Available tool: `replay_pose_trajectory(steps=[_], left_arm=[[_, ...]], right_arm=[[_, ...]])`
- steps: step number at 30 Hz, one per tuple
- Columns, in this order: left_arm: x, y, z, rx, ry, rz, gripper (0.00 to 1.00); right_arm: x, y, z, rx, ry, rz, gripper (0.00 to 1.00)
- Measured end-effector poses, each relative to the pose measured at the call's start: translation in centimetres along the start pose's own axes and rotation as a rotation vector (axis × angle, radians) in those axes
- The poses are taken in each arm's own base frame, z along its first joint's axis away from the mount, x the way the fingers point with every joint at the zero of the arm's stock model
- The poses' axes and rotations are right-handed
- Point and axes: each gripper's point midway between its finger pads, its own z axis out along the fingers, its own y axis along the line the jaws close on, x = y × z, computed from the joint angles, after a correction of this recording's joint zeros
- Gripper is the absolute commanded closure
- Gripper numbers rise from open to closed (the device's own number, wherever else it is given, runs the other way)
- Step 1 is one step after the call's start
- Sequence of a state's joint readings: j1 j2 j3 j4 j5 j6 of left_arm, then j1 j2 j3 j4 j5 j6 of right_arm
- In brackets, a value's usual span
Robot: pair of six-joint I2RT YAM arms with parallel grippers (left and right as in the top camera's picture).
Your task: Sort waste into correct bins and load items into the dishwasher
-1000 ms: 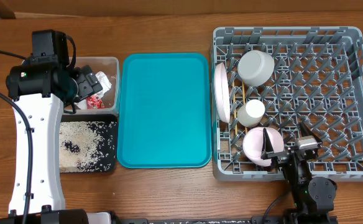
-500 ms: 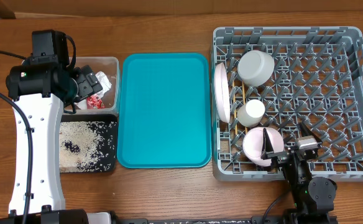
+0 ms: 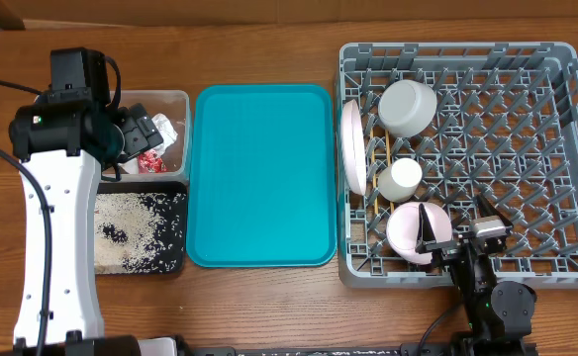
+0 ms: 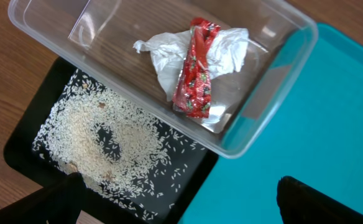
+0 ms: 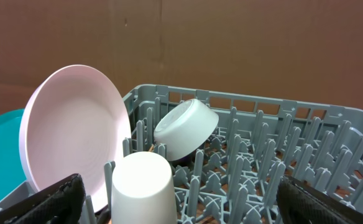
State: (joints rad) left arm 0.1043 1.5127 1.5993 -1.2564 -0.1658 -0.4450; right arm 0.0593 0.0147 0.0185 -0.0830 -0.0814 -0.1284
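Observation:
The clear tub holds the crumpled white napkin and the red-and-white wrapper. The black tray holds loose rice scraps. My left gripper hovers over the tub, open and empty. The grey dish rack holds the upright white plate, white bowl, white cup, pink dish and thin chopsticks. My right gripper is open and empty at the rack's front edge, beside the pink dish and in front of the cup.
The large teal serving tray lies between the bins and the rack, and shows in the left wrist view. The rack's pegs stand close in front of my right gripper. Bare wooden table surrounds everything.

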Motion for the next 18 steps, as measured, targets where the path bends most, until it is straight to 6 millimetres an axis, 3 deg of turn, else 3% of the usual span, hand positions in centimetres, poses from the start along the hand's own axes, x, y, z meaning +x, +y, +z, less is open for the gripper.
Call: replay_pose_trajectory(steps=[3,10,14,18], left_arm=[[0.2,-0.5,-2.1,0.037,-0.051,0.015,0.0],[2.1,-1.7,-11.1,0.214,-0.265,0.072,0.0],[3.6,-0.7,-15.9,0.308,-0.386,0.075,0.0],[5.1,1.1,-18.7,0.363,-0.474,0.056,0.0]], right_arm=[[0.0,0.0,0.0,0.0,0.0,0.0,0.0],[0.0,0.0,0.0,0.0,0.0,0.0,0.0],[0.0,0.0,0.0,0.0,0.0,0.0,0.0],[0.0,0.0,0.0,0.0,0.0,-0.001,0.0]])
